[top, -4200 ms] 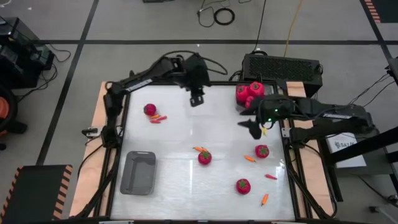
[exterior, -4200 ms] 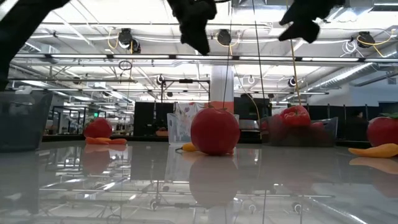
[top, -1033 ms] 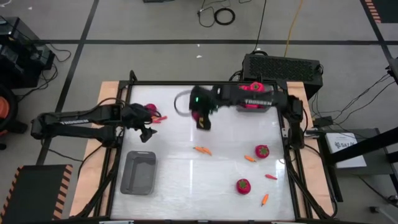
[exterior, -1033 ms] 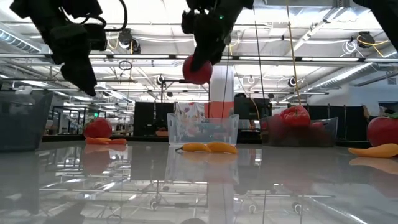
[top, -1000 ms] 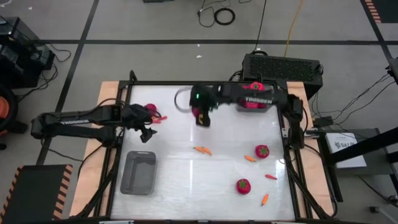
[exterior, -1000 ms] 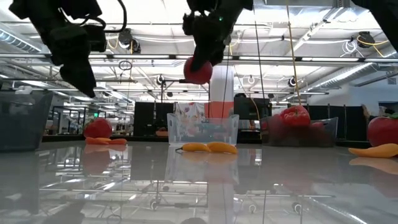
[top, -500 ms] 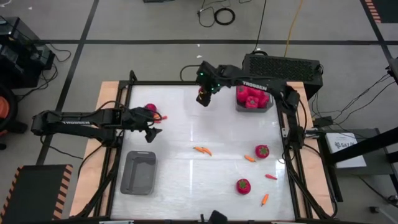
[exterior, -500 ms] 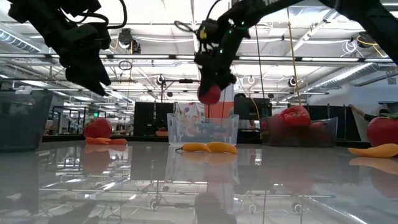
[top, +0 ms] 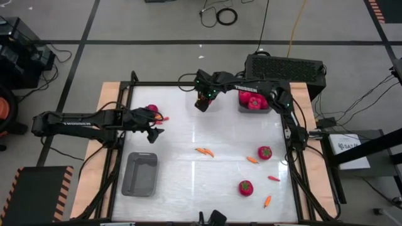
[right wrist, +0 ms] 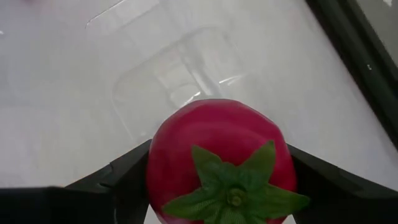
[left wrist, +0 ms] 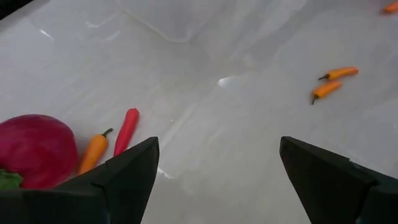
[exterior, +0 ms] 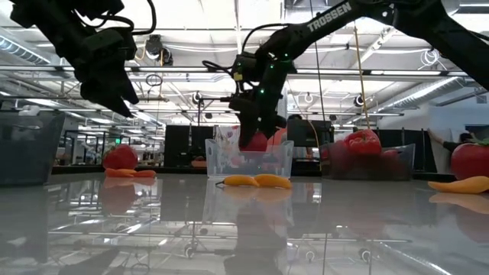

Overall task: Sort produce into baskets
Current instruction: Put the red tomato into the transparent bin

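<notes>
My right gripper (top: 202, 103) reaches to the far middle of the table and is shut on a red tomato (right wrist: 221, 155) with a green top. It hangs over a clear plastic container (right wrist: 180, 74), which also shows in the low view (exterior: 248, 160). My left gripper (top: 149, 133) is open and empty above the table's left part, just near of another tomato (top: 151, 111) and two small peppers (top: 161, 118). An empty grey tray (top: 139, 174) lies at the near left. A second tray (top: 269, 108) at the far right holds several tomatoes. My right gripper pinches the tomato by its round sides (right wrist: 155, 168) between its two fingers (right wrist: 121, 180). The fingers come from above, pointing down. The tomato's green top (right wrist: 233, 196) faces up toward the wrist. The tomato is lifted clear, just over the clear container.
Two orange peppers (top: 204, 151) lie mid-table. Two tomatoes (top: 264, 152) (top: 245, 186) and three small peppers (top: 252, 160) (top: 273, 178) (top: 267, 201) lie at the near right. A black box (top: 286, 68) stands beyond the far right edge.
My right gripper has picked up the tomato from mid-table and carried it toward the table's far edge, to just over the clear container. It now holds the tomato.
</notes>
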You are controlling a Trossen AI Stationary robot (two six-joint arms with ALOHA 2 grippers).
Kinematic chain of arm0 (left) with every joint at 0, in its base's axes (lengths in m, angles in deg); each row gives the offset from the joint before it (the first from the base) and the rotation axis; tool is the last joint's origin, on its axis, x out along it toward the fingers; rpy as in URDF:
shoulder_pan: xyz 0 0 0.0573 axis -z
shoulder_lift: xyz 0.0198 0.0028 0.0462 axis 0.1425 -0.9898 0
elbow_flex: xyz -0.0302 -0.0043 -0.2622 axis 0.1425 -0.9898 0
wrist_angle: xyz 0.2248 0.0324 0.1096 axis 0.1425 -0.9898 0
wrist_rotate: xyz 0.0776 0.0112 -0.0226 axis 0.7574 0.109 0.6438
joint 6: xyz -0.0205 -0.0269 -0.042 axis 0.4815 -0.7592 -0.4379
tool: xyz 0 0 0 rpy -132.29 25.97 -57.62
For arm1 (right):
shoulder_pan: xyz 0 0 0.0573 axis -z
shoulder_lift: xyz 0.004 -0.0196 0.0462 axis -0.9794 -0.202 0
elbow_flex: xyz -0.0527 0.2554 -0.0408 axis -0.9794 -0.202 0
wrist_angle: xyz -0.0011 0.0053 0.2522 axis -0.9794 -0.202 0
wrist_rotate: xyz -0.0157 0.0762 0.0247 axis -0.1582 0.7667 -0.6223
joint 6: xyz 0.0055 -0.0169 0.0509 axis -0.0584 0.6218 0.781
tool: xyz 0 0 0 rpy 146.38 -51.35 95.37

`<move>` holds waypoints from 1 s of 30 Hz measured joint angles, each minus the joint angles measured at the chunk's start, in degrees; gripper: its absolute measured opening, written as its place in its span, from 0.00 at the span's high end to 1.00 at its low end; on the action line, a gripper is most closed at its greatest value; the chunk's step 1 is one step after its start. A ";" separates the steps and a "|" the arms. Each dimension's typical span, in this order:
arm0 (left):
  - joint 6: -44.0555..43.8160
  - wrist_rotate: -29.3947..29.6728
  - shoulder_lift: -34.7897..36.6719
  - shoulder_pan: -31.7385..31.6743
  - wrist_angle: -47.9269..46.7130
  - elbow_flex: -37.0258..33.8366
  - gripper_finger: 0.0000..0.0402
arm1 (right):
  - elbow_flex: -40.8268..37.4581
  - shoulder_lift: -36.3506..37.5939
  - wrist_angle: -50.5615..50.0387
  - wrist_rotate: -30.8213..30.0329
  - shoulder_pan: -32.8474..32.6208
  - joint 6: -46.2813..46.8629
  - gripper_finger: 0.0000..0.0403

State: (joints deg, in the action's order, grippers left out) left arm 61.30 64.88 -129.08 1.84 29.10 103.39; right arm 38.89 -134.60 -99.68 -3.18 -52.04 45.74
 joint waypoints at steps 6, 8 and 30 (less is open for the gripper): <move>-0.02 -0.09 0.00 0.00 1.09 0.00 0.15 | 0.00 -0.01 0.43 0.83 0.07 -0.35 0.24; -0.04 -0.59 0.00 0.00 1.23 0.00 0.15 | 0.00 -0.01 -0.25 1.31 0.30 -0.32 0.21; 3.72 -0.37 -0.02 -0.03 12.51 0.00 0.15 | 0.11 16.77 -15.32 4.32 0.24 11.01 0.12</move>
State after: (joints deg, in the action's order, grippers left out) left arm 65.02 64.51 -129.10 1.81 41.60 103.39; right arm 39.00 -117.83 -115.00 1.14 -51.80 56.76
